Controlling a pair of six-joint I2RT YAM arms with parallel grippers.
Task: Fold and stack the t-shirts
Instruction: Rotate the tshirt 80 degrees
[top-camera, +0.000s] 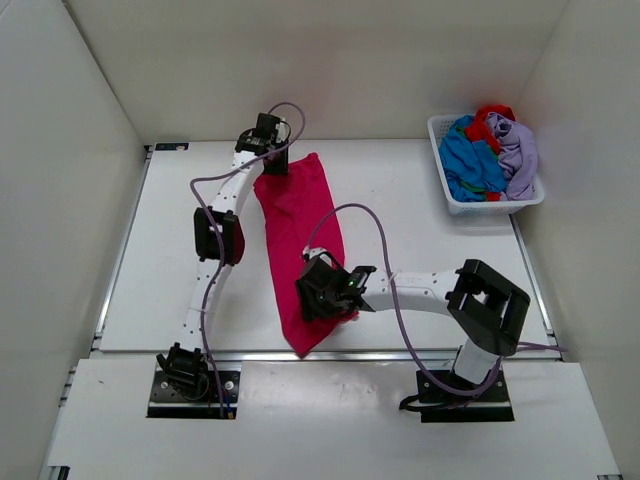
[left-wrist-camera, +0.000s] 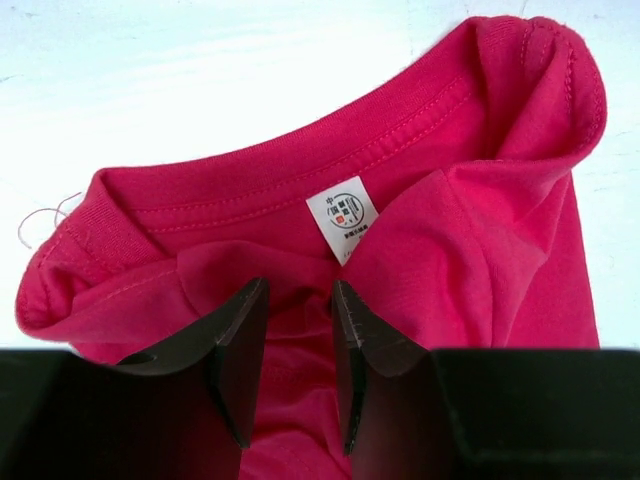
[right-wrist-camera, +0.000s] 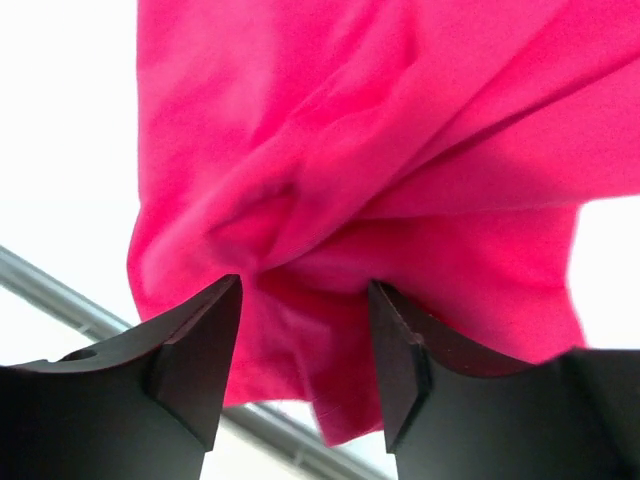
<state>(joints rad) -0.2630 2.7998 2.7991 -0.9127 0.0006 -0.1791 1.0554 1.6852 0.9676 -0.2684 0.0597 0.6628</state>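
Observation:
A magenta-pink t-shirt (top-camera: 298, 220) lies in a long narrow strip down the middle of the table, collar at the far end, hem at the front edge. My left gripper (top-camera: 265, 135) sits over the collar; in the left wrist view its jaws (left-wrist-camera: 298, 285) stand apart, with pink cloth (left-wrist-camera: 450, 230) in the gap just below the white neck label (left-wrist-camera: 341, 210). My right gripper (top-camera: 318, 290) is at the hem end. In its own view the jaws (right-wrist-camera: 305, 285) are spread, with bunched pink cloth (right-wrist-camera: 340, 150) between them. Blue (top-camera: 470, 160), red (top-camera: 492, 115) and lavender (top-camera: 518, 150) t-shirts are piled in the basket.
The white slatted basket (top-camera: 437, 127) stands at the table's far right corner. A metal rail (top-camera: 420, 354) runs along the table's front edge, and the hem hangs slightly over it. White walls close in the left, right and far sides.

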